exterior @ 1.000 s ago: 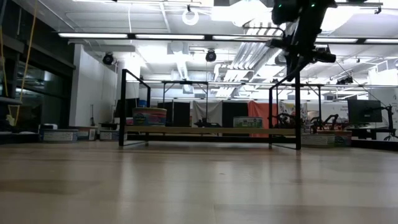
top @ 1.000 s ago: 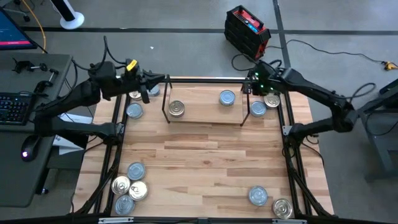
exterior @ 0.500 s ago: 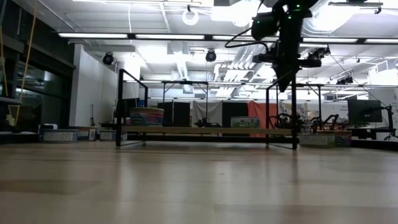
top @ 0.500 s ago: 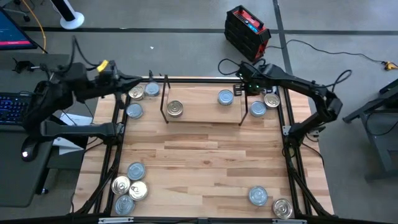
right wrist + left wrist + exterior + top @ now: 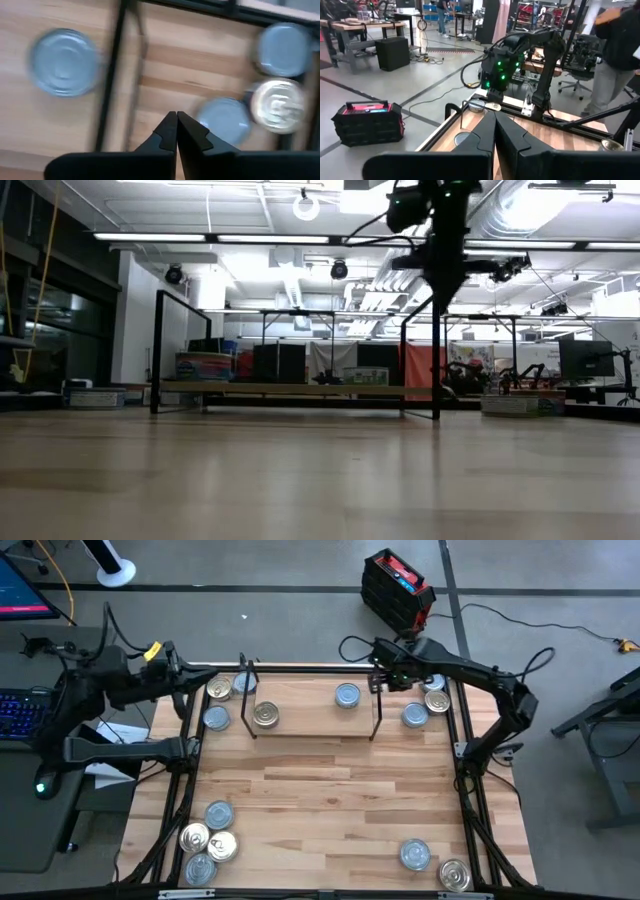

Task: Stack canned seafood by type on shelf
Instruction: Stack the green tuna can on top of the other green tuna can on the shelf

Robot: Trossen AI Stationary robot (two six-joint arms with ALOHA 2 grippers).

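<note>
The shelf (image 5: pixel 310 718), a light-wood board with black end brackets, stands on the table's far middle. It carries one gold-lidded tin (image 5: pixel 265 715) and one silver-blue tin (image 5: pixel 347 695). My right gripper (image 5: pixel 378 682) is shut and points steeply down at the top of the shelf's right bracket (image 5: pixel 437 360). My left gripper (image 5: pixel 188 678) is shut and empty. It hangs nearly level over the table's far left edge and points across the table at the right arm (image 5: pixel 510 55). More tins (image 5: pixel 214 718) lie on the table beside both brackets. My right gripper comes from above, slanting, with its shut fingers (image 5: pixel 438 288) at the top of the right bracket. In the right wrist view the bracket's top bar (image 5: pixel 109 85) passes beside the fingers and runs behind the gripper's body, which hides the place of touch. The shelf stands flat on the table.
Three tins (image 5: pixel 430 705) lie right of the shelf and three lie left of it near the frame. Several tins (image 5: pixel 208 840) cluster at the near left corner and two (image 5: pixel 432 864) sit at the near right. The table's middle is bare wood. A person (image 5: pixel 620 45) stands beyond the table.
My right gripper has gone toward the table's left edge, staying shut. The shelf has slid left with it along the table, its two tins riding in place. My left gripper has drawn back toward the left edge, away from the shelf's left bracket.
</note>
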